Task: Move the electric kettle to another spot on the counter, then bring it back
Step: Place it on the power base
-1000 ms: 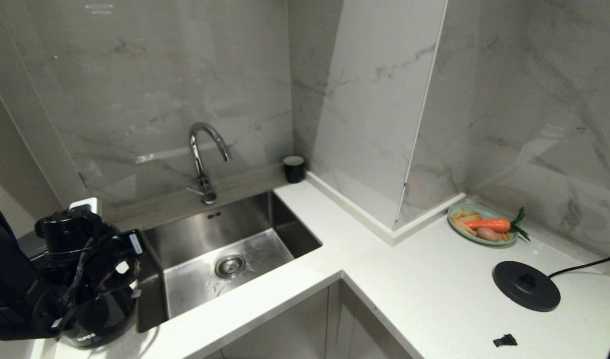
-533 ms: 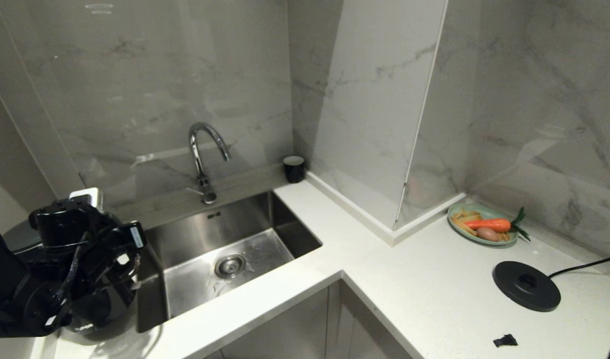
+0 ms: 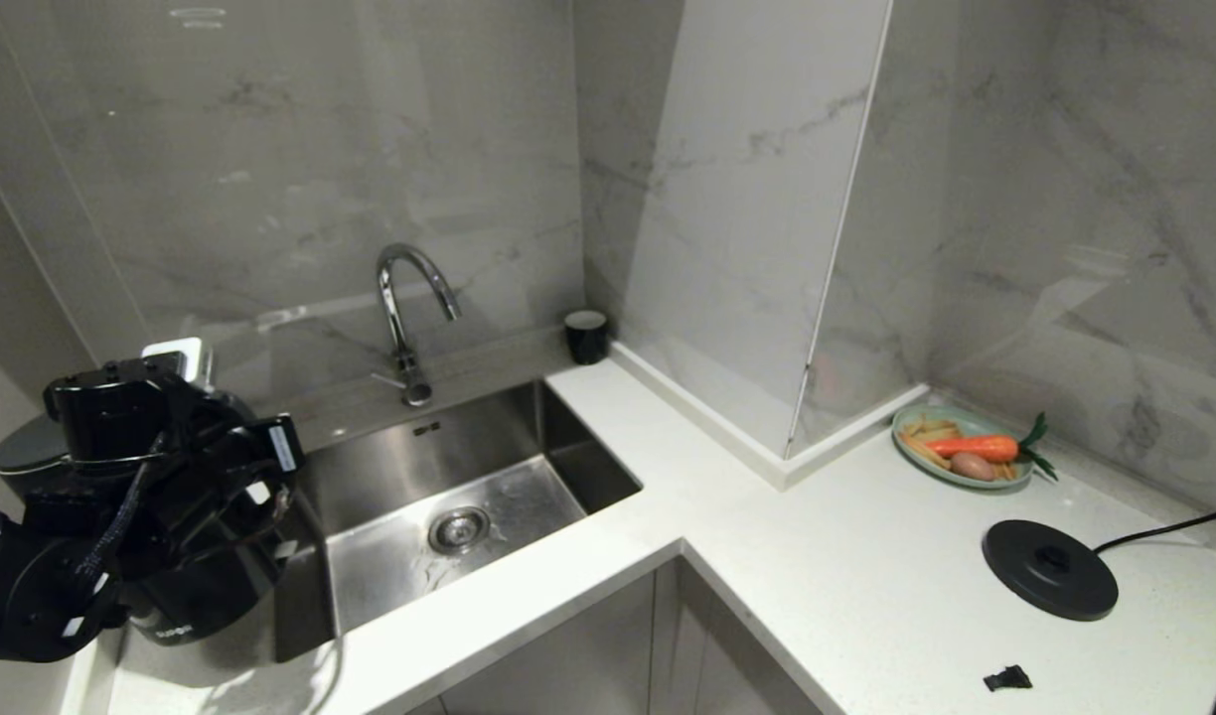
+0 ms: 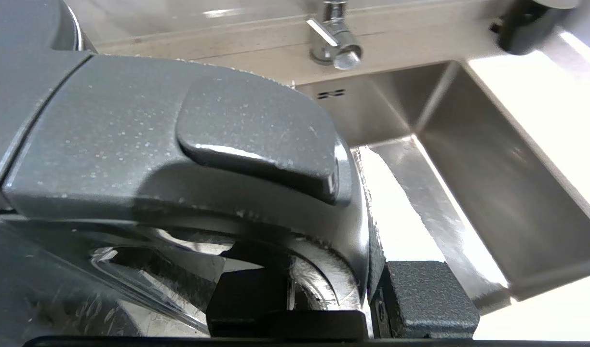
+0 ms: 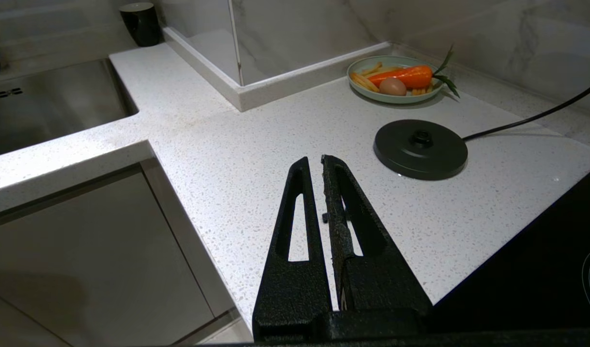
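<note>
Head view: the tall glossy black electric kettle with its flat dark-grey lid is seen at the far left, lifted clear of the white speckled stone counter beside the stainless steel sink. The left gripper is clamped around the kettle's black loop handle. A curved chrome tap stands behind the sink, and a small black cup sits at the wall corner. Well apart to the right, a flat round black base disc with a cord lies near a pale green plate of vegetables.

Left wrist view: the kettle's grey handle top with its lid button fills the picture, and the black fingers are seen closed narrowly around the handle, with the sink beyond.

Right wrist view: the right gripper is held over the counter with its fingers nearly touching and nothing between them, the base disc just beyond and a black glass hob beside it.
</note>
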{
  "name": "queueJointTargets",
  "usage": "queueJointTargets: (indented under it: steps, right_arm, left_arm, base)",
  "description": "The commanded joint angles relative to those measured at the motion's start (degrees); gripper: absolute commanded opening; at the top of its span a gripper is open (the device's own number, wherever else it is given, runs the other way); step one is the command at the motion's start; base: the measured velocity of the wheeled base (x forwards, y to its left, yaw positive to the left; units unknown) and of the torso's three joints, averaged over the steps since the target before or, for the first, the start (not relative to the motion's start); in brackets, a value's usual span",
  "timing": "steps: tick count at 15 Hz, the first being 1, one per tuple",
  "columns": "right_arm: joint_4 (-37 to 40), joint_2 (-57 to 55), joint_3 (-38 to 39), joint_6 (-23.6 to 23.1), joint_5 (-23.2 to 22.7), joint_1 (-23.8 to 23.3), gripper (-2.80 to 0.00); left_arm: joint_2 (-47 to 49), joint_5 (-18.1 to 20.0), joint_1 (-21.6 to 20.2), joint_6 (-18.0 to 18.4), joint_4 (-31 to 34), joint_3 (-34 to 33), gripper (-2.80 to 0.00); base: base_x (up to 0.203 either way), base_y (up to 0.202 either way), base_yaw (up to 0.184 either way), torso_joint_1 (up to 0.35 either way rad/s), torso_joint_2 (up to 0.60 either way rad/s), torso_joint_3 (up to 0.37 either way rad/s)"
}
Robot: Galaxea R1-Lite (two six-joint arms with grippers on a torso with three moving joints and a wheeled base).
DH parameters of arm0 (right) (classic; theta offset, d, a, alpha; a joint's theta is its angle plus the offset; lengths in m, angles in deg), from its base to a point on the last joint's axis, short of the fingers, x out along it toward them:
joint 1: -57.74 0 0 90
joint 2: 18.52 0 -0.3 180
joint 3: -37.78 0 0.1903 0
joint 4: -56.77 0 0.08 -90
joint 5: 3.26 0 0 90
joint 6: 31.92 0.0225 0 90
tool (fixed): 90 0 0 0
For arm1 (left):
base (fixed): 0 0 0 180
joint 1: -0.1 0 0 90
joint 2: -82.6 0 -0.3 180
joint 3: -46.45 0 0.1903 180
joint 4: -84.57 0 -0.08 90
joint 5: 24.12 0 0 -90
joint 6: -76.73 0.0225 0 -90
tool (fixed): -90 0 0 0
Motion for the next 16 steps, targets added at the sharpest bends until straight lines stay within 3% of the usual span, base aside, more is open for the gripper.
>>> queueJointTargets:
  steps: [1, 4, 16]
  right_arm:
    - [0.02, 0.00, 0.00, -0.02, -0.02, 0.00, -2.80]
    - [0.02, 0.00, 0.00, -0.02, -0.02, 0.00, -2.80]
    - [0.02, 0.00, 0.00, -0.02, -0.02, 0.00, -2.80]
  left_arm:
    - [-3.47, -0.13, 1.27, -0.09, 2.10, 1.02, -2.80]
    - [-5.19, -0.22, 3.01, -0.15, 3.77, 0.70, -2.80]
    - [-5.25, -0.22, 3.28, -0.32, 3.68, -0.34, -2.80]
  base:
    - [0.000, 0.000, 0.000, 0.000, 0.00, 0.000]
    - [0.000, 0.000, 0.000, 0.000, 0.00, 0.000]
    - [0.000, 0.000, 0.000, 0.000, 0.00, 0.000]
